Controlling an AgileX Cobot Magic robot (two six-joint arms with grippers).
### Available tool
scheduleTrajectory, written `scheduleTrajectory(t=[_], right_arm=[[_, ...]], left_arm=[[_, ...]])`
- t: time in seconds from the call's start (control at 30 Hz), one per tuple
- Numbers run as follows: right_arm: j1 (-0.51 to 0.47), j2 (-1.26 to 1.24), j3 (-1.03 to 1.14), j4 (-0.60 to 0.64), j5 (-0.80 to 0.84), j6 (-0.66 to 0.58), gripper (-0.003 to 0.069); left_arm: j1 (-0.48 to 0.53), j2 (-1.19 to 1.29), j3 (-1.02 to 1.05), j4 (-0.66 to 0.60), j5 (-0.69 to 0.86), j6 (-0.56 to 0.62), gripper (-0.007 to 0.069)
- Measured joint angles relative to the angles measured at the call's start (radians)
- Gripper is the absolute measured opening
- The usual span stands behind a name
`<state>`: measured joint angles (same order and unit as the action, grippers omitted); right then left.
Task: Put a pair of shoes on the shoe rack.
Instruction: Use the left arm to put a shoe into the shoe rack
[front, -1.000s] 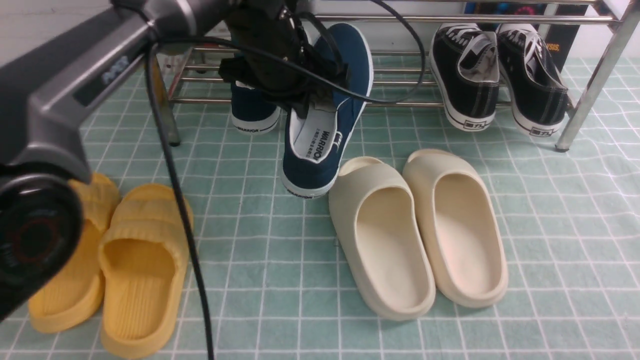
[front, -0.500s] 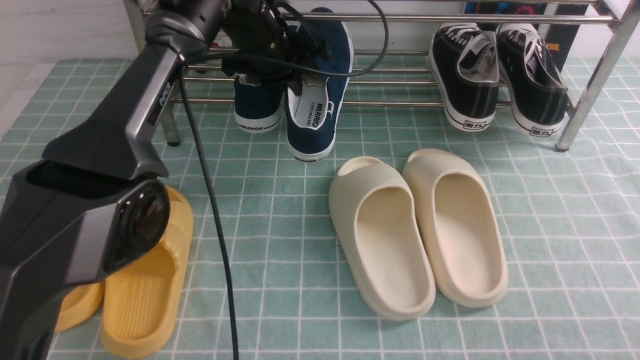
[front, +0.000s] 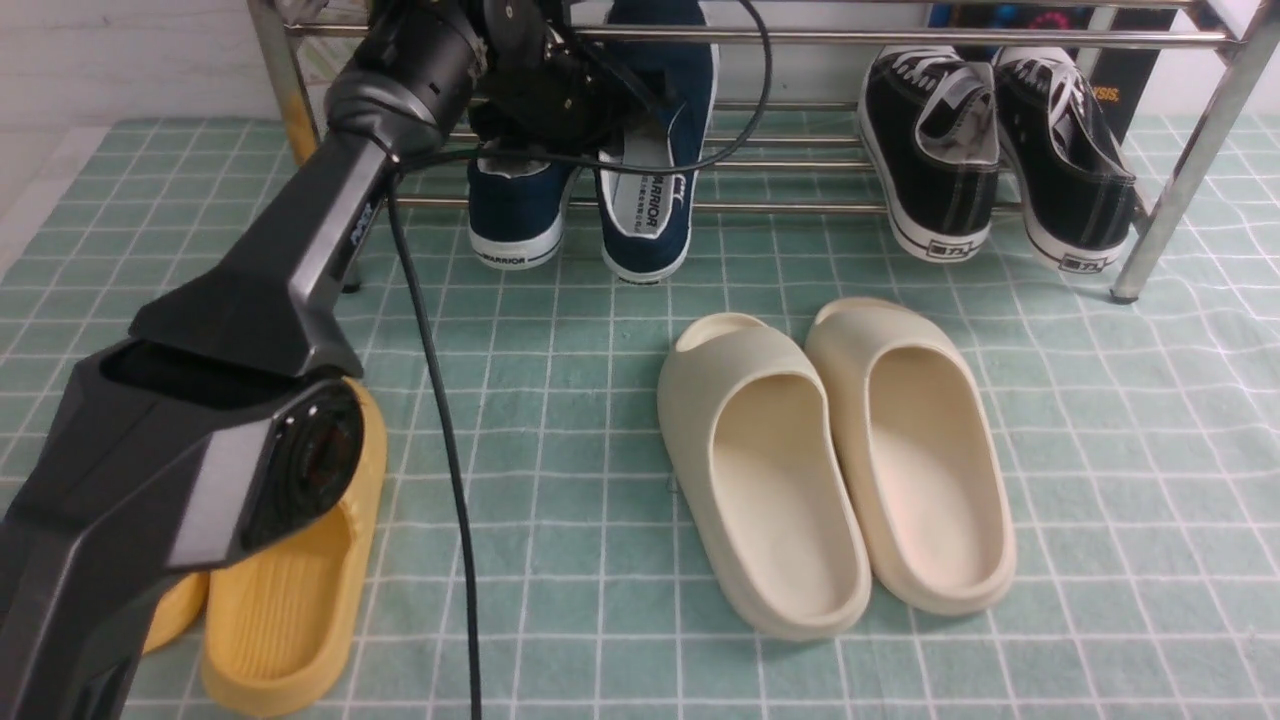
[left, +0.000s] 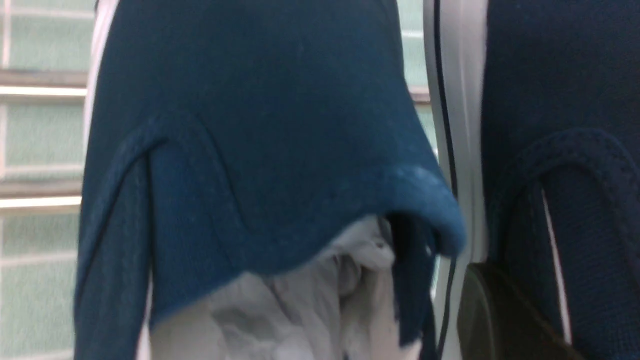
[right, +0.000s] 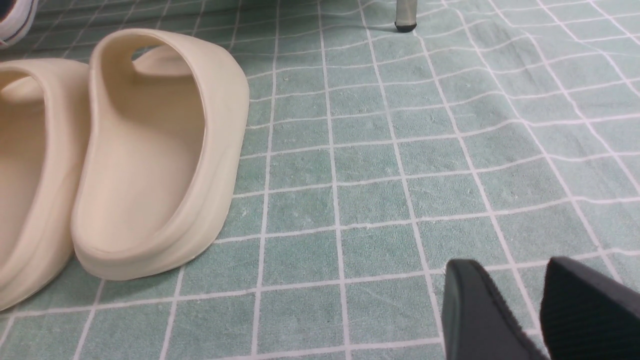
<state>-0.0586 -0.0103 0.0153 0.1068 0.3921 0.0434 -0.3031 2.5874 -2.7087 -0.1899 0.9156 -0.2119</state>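
Observation:
Two navy-blue shoes sit side by side on the lower bars of the chrome shoe rack, heels hanging over the front bar. One shoe has paper stuffing in it; the other shoe shows its WARRIOR insole. My left gripper is at that second shoe's collar, shut on its side wall. In the left wrist view the stuffed shoe fills the middle, and one dark finger lies along the held shoe. My right gripper hovers open over the mat, holding nothing.
Two black lace-up sneakers stand on the rack's right half. A pair of cream slides lies mid-mat, also seen as cream slides in the right wrist view. Yellow slides lie under my left arm. A rack leg stands ahead.
My left arm reached forward, carrying the navy shoe off the mat and away from me. The shoe now lies on the rack's lower bars beside its mate. The right gripper has not moved.

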Motion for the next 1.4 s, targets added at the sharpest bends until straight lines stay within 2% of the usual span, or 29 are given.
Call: scheduleTrajectory(t=[0.03,0.13,0.17,0.2,0.27,0.33,0.43,0.5,0.6,0.73,0.77,0.87,1.0,1.1,1.27,1.4], right_arm=[[0.0,0.0,0.0,0.0,0.0,0.0,0.0239],[0.0,0.0,0.0,0.0,0.0,0.0,0.0239],[0.0,0.0,0.0,0.0,0.0,0.0,0.0239],[0.0,0.0,0.0,0.0,0.0,0.0,0.0239],[0.0,0.0,0.0,0.0,0.0,0.0,0.0239],[0.0,0.0,0.0,0.0,0.0,0.0,0.0239],[0.0,0.0,0.0,0.0,0.0,0.0,0.0239],[0.0,0.0,0.0,0.0,0.0,0.0,0.0239],[0.0,0.0,0.0,0.0,0.0,0.0,0.0239],[0.0,0.0,0.0,0.0,0.0,0.0,0.0239],[0.0,0.0,0.0,0.0,0.0,0.0,0.0239],[0.0,0.0,0.0,0.0,0.0,0.0,0.0239],[0.0,0.0,0.0,0.0,0.0,0.0,0.0239],[0.0,0.0,0.0,0.0,0.0,0.0,0.0239],[0.0,0.0,0.0,0.0,0.0,0.0,0.0239],[0.0,0.0,0.0,0.0,0.0,0.0,0.0239]], left_arm=[[0.0,0.0,0.0,0.0,-0.002,0.0,0.0023],[0.0,0.005,-0.002,-0.011,-0.04,0.0,0.0153],[0.0,0.005,-0.003,-0.012,-0.04,0.0,0.0162],[0.0,0.005,-0.004,-0.022,-0.049,0.0,0.0227],[0.0,0.004,-0.006,-0.042,-0.046,0.0,0.0309],[0.0,-0.005,-0.006,-0.072,-0.028,0.001,0.0363],[0.0,-0.036,-0.006,-0.099,0.023,0.02,0.039],[0.0,-0.054,-0.006,-0.109,0.053,0.035,0.0388],[0.0,-0.105,-0.008,-0.113,0.148,0.073,0.0343],[0.0,-0.154,-0.014,-0.047,0.305,0.104,0.0202],[0.0,-0.156,-0.014,-0.04,0.31,0.104,0.0202],[0.0,-0.157,-0.011,0.098,0.335,0.061,0.0086],[0.002,-0.171,0.015,0.221,0.335,-0.015,-0.0004],[0.002,-0.206,0.063,0.238,0.335,-0.025,-0.0013],[0.004,-0.309,0.255,0.266,0.335,-0.032,-0.0013],[0.021,-0.296,0.304,0.276,0.328,-0.063,0.0004]])
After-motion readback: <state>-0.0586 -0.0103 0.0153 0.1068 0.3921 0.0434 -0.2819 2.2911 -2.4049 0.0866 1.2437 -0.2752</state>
